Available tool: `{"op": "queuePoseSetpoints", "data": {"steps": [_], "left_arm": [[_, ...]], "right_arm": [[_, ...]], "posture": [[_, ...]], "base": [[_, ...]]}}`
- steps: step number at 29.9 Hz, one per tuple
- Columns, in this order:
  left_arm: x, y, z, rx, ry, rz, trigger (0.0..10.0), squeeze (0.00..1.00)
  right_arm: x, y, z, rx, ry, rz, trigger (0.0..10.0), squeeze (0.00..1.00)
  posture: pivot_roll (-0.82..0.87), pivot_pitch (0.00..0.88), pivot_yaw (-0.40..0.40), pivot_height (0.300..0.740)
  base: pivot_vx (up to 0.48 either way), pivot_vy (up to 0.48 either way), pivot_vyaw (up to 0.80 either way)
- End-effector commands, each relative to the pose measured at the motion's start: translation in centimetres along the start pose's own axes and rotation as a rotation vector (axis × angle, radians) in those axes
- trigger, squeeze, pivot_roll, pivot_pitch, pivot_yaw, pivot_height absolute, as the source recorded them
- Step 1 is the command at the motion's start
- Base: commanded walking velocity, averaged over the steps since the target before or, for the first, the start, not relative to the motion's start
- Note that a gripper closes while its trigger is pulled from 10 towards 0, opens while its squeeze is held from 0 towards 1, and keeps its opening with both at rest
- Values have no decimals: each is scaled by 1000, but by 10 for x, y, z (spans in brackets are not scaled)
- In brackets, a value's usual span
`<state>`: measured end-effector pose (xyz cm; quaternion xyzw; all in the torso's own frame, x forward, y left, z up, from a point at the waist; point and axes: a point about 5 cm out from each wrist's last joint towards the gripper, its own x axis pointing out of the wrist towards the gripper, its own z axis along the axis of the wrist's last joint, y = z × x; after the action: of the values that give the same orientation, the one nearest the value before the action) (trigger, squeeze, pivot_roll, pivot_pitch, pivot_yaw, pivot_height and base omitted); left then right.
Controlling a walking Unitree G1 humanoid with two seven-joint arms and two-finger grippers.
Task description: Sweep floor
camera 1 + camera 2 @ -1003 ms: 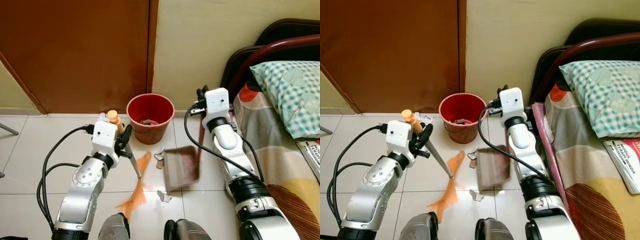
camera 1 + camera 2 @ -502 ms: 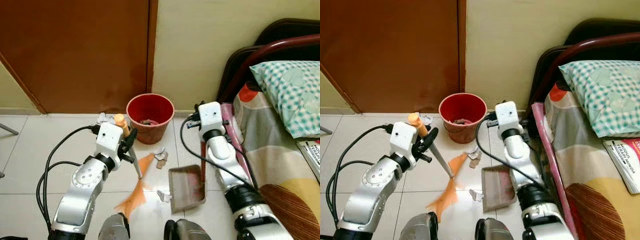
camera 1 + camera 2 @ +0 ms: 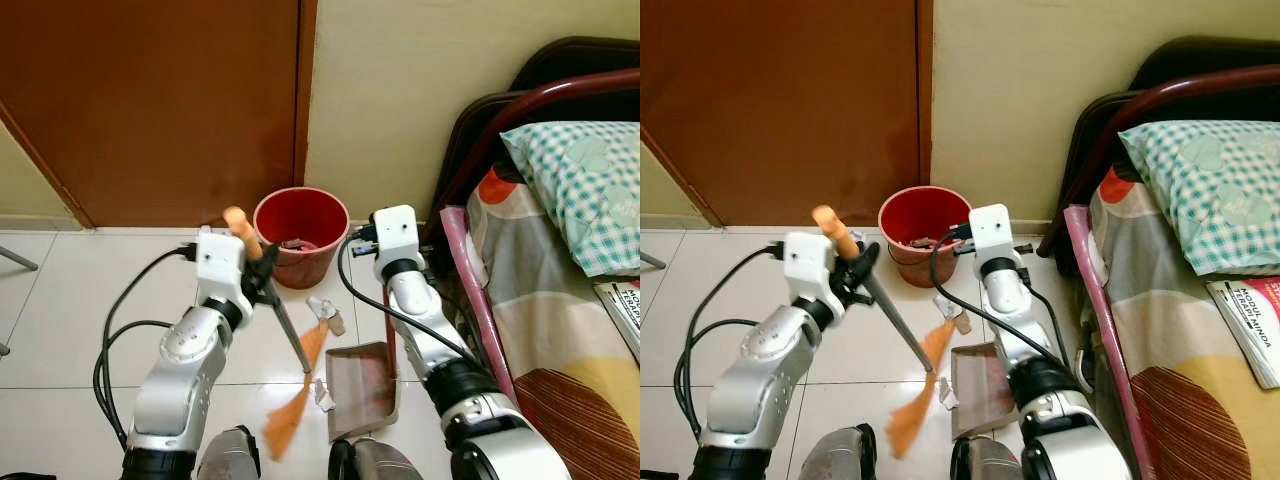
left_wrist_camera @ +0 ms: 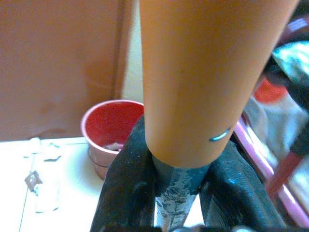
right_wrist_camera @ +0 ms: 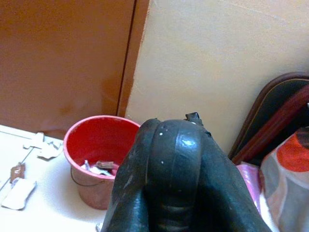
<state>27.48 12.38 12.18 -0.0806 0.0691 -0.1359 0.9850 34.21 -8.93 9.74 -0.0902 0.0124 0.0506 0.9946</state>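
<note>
My left gripper (image 3: pixel 262 283) is shut on a broom's grey shaft (image 4: pixel 176 193), just under its orange grip (image 3: pixel 240 222). The orange bristles (image 3: pixel 290 415) trail on the tiles beside a brown dustpan (image 3: pixel 362 392) that rests low on the floor. My right gripper (image 3: pixel 362 240) is shut on the dustpan's black handle end (image 5: pixel 174 179); its dark red stem (image 3: pixel 392 330) runs down to the pan. Paper scraps lie at the pan's mouth (image 3: pixel 322 395) and further out (image 3: pixel 322 310). A red bucket (image 3: pixel 300 235) holding some litter stands against the wall behind both grippers.
A bed with a checked pillow (image 3: pixel 580 190) and dark red frame (image 3: pixel 480 150) borders the right side. The brown door (image 3: pixel 150 100) and cream wall close off the back. More scraps lie near the door (image 4: pixel 41 150). My feet (image 3: pixel 230 455) are at the bottom edge.
The dustpan has come down from the air to the floor and shifted left. The broom has swept right, its bristles now beside the pan. Both arms have drawn closer together.
</note>
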Motion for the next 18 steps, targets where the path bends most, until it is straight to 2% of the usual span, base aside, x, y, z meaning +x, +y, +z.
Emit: {"op": "queuePoseSetpoints", "data": {"steps": [1,3,4,7,10,14,18], "left_arm": [[2,3,6,-71,-34,42,10000,0],[3,7,11,-100,-61,80,10000,0],[4,15,20,-143,-104,134,10000,0],[5,23,28,-178,-146,178,10000,0],[4,28,33,-188,-173,199,10000,0],[6,36,49,-276,-249,229,10000,0],[7,38,55,-300,-276,231,10000,0]], "right_arm": [[3,-3,-1,28,20,-30,10000,0],[4,-2,-1,38,29,-33,10000,0],[5,-1,-1,57,43,-38,10000,0],[6,-1,-4,74,61,-42,10000,0],[5,-2,-7,80,71,-47,10000,0],[5,-8,-13,89,89,-64,10000,0],[4,-12,-16,89,97,-71,10000,0]], "posture": [[91,126,-59,740],[93,127,-59,740],[93,127,-59,740],[96,129,-60,740],[96,129,-60,740],[93,129,-61,740],[93,127,-62,740]], "base": [[0,0,0],[0,0,0],[0,0,0],[0,0,0],[0,0,0],[0,0,0],[0,0,0]]}}
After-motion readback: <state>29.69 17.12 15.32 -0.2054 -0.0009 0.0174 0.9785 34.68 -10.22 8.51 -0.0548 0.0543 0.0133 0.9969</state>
